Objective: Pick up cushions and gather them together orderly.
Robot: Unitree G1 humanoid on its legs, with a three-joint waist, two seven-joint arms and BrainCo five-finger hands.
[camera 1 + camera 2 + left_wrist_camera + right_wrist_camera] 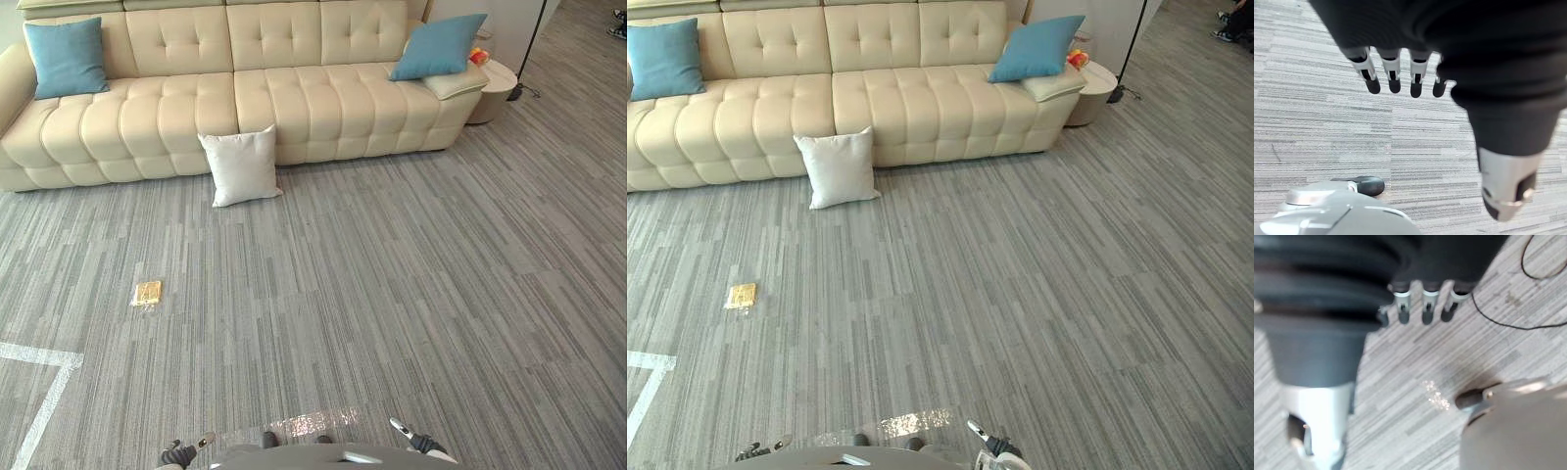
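Observation:
A white cushion point(241, 164) stands on the grey carpet, leaning against the front of the cream sofa point(294, 98). One blue cushion point(67, 57) rests at the sofa's left end. Another blue cushion point(438, 46) leans at the right end, on top of a cream cushion point(456, 83). My left hand point(1393, 73) hangs low by my side over bare carpet, fingers straight and holding nothing. My right hand point(1425, 308) hangs the same way on the other side, fingers straight and empty. Both hands are far from the cushions, at the near edge of the eye views.
A small yellow packet point(148, 292) lies on the carpet at the left. White tape lines point(39, 372) mark the floor near it. A round side table point(495, 88) with an orange thing point(478, 56) stands right of the sofa, beside a lamp pole point(534, 44).

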